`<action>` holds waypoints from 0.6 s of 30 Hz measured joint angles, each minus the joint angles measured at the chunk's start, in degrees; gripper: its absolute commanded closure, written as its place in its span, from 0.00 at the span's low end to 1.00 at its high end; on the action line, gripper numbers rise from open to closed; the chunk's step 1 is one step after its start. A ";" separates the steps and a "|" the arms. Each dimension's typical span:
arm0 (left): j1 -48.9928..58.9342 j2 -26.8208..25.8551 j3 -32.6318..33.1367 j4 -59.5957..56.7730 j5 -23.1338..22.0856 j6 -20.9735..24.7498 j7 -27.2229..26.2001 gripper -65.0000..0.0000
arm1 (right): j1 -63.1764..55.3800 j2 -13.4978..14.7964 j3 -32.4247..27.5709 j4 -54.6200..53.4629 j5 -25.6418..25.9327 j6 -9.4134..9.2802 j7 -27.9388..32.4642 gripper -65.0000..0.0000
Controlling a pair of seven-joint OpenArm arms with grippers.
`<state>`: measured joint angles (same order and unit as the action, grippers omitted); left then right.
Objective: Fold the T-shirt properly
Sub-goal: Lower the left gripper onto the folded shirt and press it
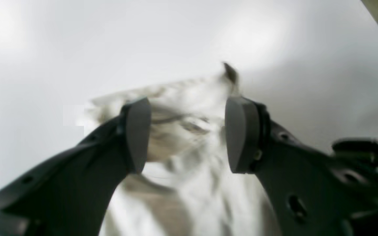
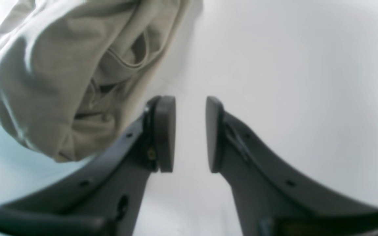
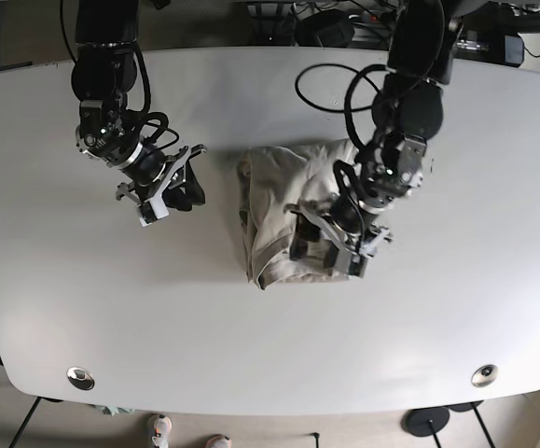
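Spanning nearly the whole base view, the white table (image 3: pixel 251 345) carries everything. T-shirt (image 3: pixel 283 210), beige, sits bunched and partly folded near the table's middle, a rumpled rectangle with its lower hem edge toward the near side of the table. Landmark for the rest: the T-shirt.

Left arm (image 3: pixel 409 103) comes in from the far edge of the table, on the base view's right, and bends down over the T-shirt's right edge. Right arm (image 3: pixel 106 84) comes from the far edge too, on the base view's left, apart from the T-shirt.

Left gripper (image 3: pixel 330 245) is over the T-shirt's right lower part; wrist view shows its jaws part open, cloth visible between and below the pads (image 1: pixel 138 134), nothing pinched. Cloth there is blurred, so contact with it cannot be told.

Right gripper (image 3: pixel 178 187) sits just left of the T-shirt, not touching it. Its jaws stand nearly shut, bare table between the pads (image 2: pixel 166 132), holding nothing. In the right wrist view the T-shirt's bunched folds lie beside the left finger, with a stitched hem seam showing.

Black cable (image 3: pixel 330 89) loops above the table beyond the T-shirt, running to the left arm. Two round metal fittings (image 3: pixel 80 378) sit near the table's front corners, well apart from the T-shirt.
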<state>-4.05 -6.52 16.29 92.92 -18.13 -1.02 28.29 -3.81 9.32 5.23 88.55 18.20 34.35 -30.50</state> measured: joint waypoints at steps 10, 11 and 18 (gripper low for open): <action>5.60 4.92 1.38 -13.00 12.92 5.20 -10.08 0.47 | 0.00 -0.09 0.07 -0.11 0.00 0.20 0.00 0.77; 4.76 4.74 1.40 -15.08 12.92 4.50 -11.69 0.47 | 0.02 -0.11 0.07 -0.11 0.00 0.17 -0.04 0.77; 5.95 -5.31 -4.74 -18.12 9.16 -12.87 -15.37 0.47 | 0.00 -0.09 0.04 -0.09 0.00 0.17 -0.04 0.77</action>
<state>1.89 -11.84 11.55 74.81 -8.97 -13.89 12.93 -3.81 9.23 5.28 88.47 18.20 34.52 -30.55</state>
